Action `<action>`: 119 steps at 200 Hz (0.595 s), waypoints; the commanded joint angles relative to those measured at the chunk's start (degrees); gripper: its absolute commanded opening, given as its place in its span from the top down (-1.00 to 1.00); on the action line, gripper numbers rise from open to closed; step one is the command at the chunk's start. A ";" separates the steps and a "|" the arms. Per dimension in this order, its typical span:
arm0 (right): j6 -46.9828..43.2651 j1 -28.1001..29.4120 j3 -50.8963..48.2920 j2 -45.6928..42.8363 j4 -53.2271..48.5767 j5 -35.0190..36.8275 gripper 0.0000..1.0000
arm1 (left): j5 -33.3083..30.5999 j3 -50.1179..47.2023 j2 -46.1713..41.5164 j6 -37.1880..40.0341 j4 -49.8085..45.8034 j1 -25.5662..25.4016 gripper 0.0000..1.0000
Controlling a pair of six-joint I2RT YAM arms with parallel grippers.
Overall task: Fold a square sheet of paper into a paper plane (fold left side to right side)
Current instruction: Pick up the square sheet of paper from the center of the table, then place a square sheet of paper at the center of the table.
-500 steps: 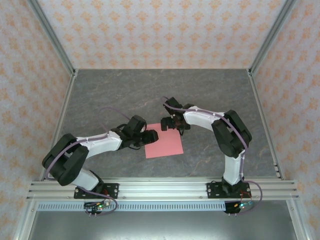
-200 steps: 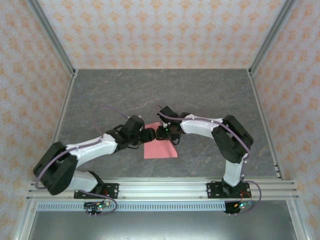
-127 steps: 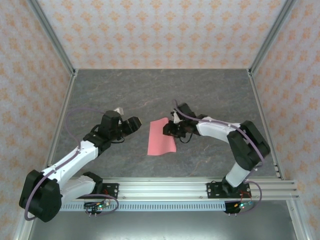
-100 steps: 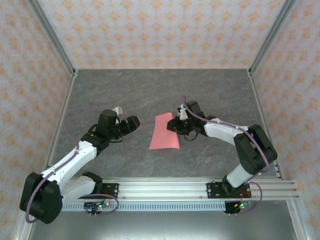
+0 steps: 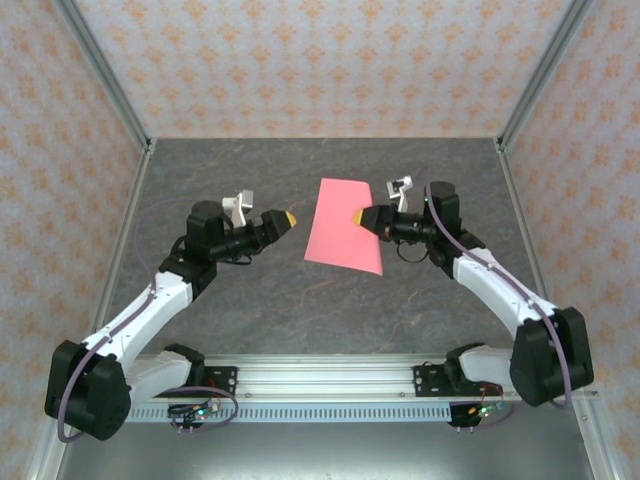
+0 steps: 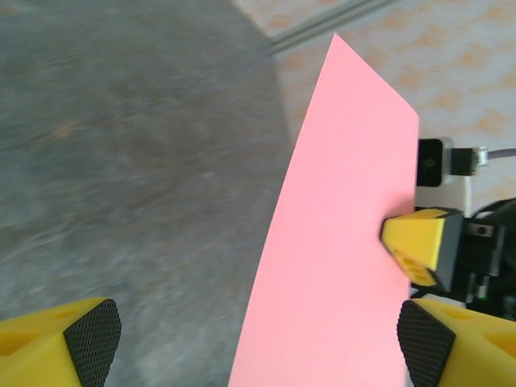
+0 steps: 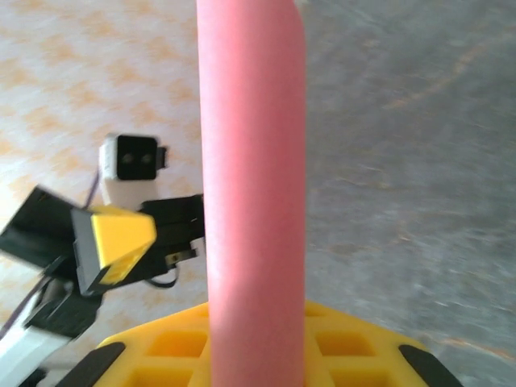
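Cut off by the bottom edge in both wrist frames: square sheet of paper (image 6: 330, 242); blurred behind it, desk (image 6: 145, 161).

Left pincer (image 5: 284, 219) wide, right pincer (image 5: 363, 216) pinched.

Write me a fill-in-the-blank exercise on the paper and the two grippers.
1. Of the two grippers, the ____ one pinches the square sheet of paper.
2. The left gripper hangs apart from the sheet with its jaws ____.
3. The sheet's colour is ____.
Missing words: right; open; pink.
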 commanded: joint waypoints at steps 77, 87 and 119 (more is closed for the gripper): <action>4.66 1.75 5.49 -5.79 3.20 -6.01 0.57 | 7.96 8.13 5.86 -6.14 17.41 -6.83 -0.76; 4.78 2.13 5.36 -5.75 3.44 -5.93 0.57 | 7.71 8.55 6.31 -6.14 17.52 -7.54 -0.69; 5.40 2.69 4.74 -5.76 4.70 -5.57 0.55 | 6.76 9.21 6.89 -6.23 17.77 -8.41 -0.29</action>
